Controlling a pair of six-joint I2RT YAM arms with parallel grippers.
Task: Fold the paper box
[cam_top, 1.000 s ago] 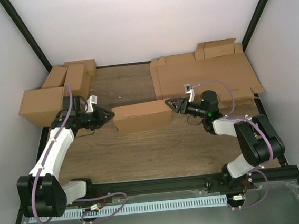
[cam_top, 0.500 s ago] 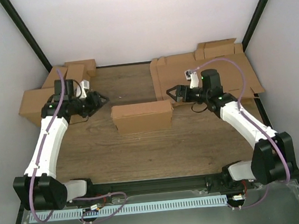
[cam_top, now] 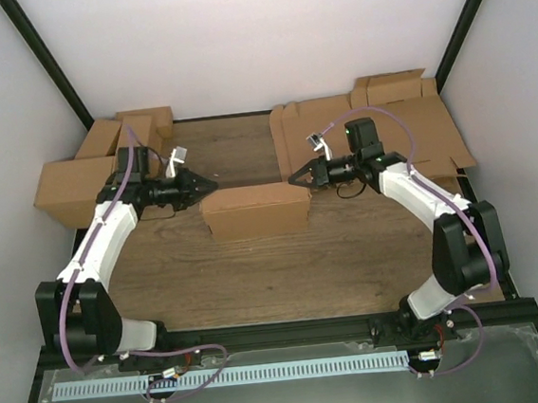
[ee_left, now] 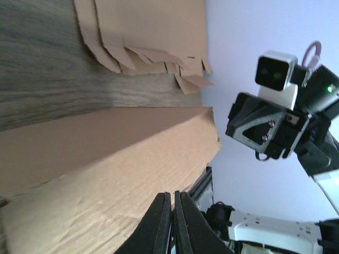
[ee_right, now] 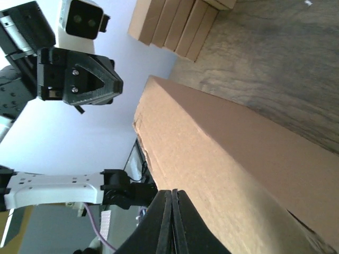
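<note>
The paper box [cam_top: 256, 210] stands folded up as a long brown carton in the middle of the table, top closed. My left gripper [cam_top: 208, 183] hovers just behind its left end, fingers shut with nothing between them. My right gripper [cam_top: 294, 178] mirrors it at the right end, also shut and empty. In the left wrist view the shut left gripper [ee_left: 173, 194] points along the paper box's top panel [ee_left: 106, 174]. From the right wrist, the right gripper [ee_right: 172, 193] points along the paper box [ee_right: 228, 169] from the other end. Whether the tips touch the cardboard I cannot tell.
A cluster of brown cartons [cam_top: 103, 165] fills the back left corner. A pile of flat cardboard sheets [cam_top: 367, 135] lies at the back right, its tabbed edges [ee_left: 148, 53] close behind the box. A black frame rail [cam_top: 282, 332] runs along the near edge.
Both grippers stood open and farther from the box half a second ago. They have closed and moved inward to the box's two back top corners. The box has not moved.
</note>
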